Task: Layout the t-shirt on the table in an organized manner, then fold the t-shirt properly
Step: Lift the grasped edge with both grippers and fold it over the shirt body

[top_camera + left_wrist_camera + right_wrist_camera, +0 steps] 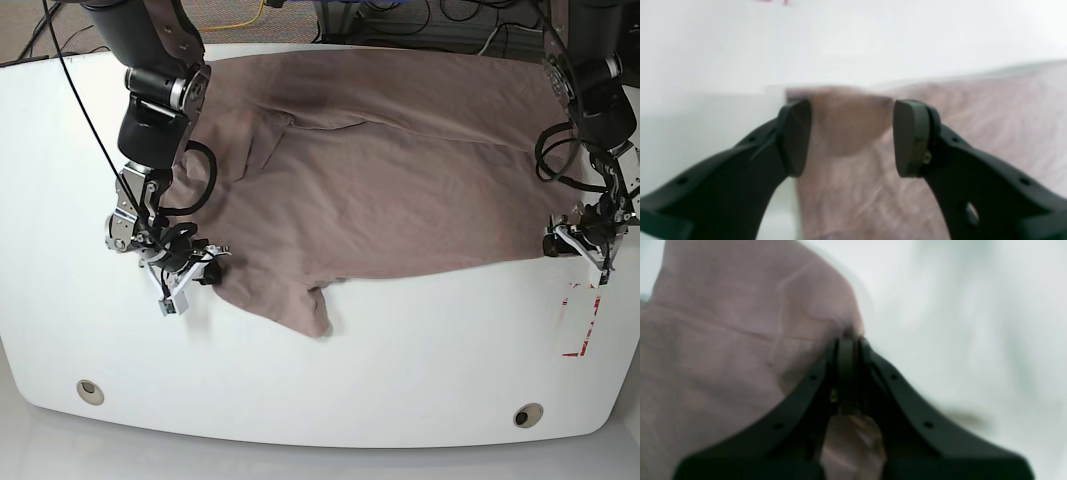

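Mauve t-shirt (400,170) hem pinched in right gripper (847,340); left gripper (851,138) agape over its corner.

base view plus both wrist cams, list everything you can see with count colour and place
t-shirt: 1, mauve-brown, spread wrinkled over the table's far half, one sleeve pointing to the near edge
table: 1, glossy white, fills the base view
grommets: 2, grey, near the front corners
red tape: 1 partial outline, beside the left gripper
cables: several, dark plus one yellow, behind the table
left gripper: 1, black, fingers apart over the shirt's edge
right gripper: 1, black, fingers closed on a shirt corner
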